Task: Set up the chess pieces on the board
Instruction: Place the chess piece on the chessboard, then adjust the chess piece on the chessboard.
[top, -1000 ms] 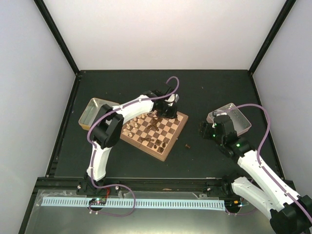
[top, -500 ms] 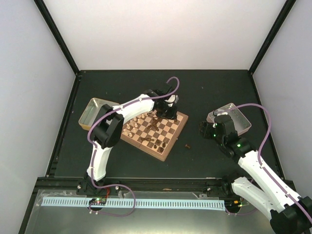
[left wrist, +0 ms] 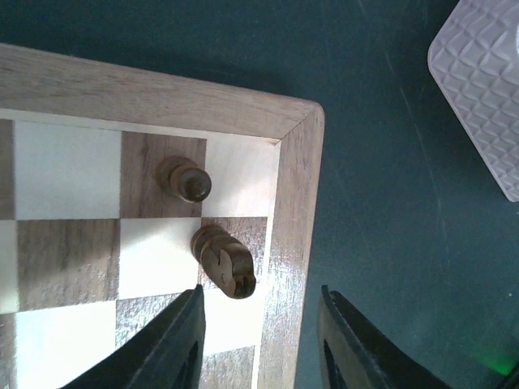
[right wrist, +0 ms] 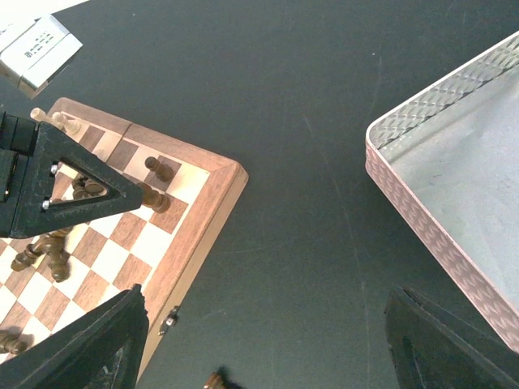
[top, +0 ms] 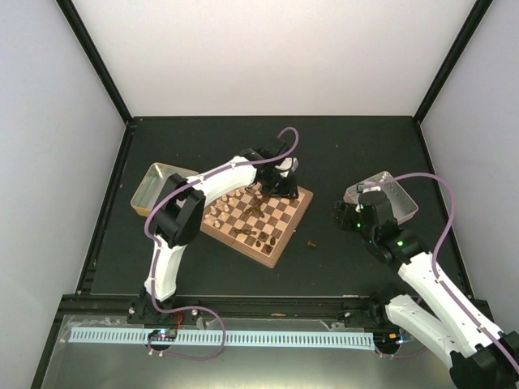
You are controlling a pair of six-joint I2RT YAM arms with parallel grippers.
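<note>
My jaws stand wide apart over the dark bench [right wrist: 308,162]. At my left lies the board [right wrist: 207,207], one corner toward me; two dark brown pieces [right wrist: 158,168] stand near that corner, others lie toppled [right wrist: 49,255] further in. The left arm [right wrist: 49,190] hangs over those squares. A metal tray [right wrist: 438,93] sits at my right, well apart from the board

Grained wooden board [left wrist: 146,93], glossy dark chess pieces [left wrist: 225,263], embossed metal tray [right wrist: 430,97]
</note>
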